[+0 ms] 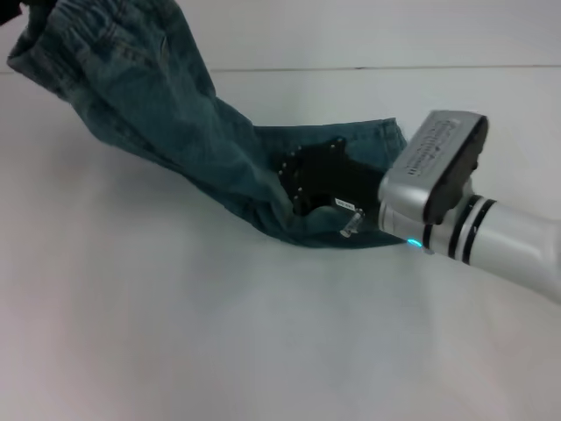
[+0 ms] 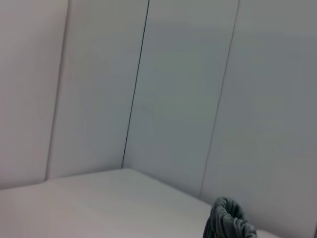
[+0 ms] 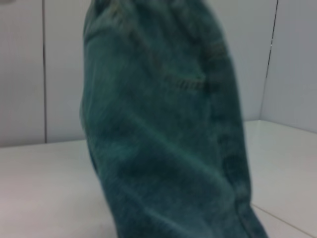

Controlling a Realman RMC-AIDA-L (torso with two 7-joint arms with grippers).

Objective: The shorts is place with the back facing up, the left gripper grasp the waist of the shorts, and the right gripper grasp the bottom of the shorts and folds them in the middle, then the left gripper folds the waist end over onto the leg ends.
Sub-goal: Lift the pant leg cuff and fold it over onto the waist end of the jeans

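The blue denim shorts [image 1: 166, 114] stretch from high at the far left down to the table's middle. The ruched waist [image 1: 83, 19] hangs in the air. My left gripper [image 1: 26, 7] is only a dark shape at the picture's top corner, shut on the waist. A bit of the gathered band [image 2: 229, 222] shows in the left wrist view. The leg ends [image 1: 368, 140] lie on the table. There my right gripper [image 1: 302, 189], black with a white label, is nearly shut above the legs. The right wrist view is filled by the raised denim [image 3: 163, 139].
The white table [image 1: 175, 333] spreads wide in front of and to the left of the shorts. White wall panels [image 2: 178, 89] stand behind the table. My right arm's silver wrist [image 1: 438, 175] reaches in from the right.
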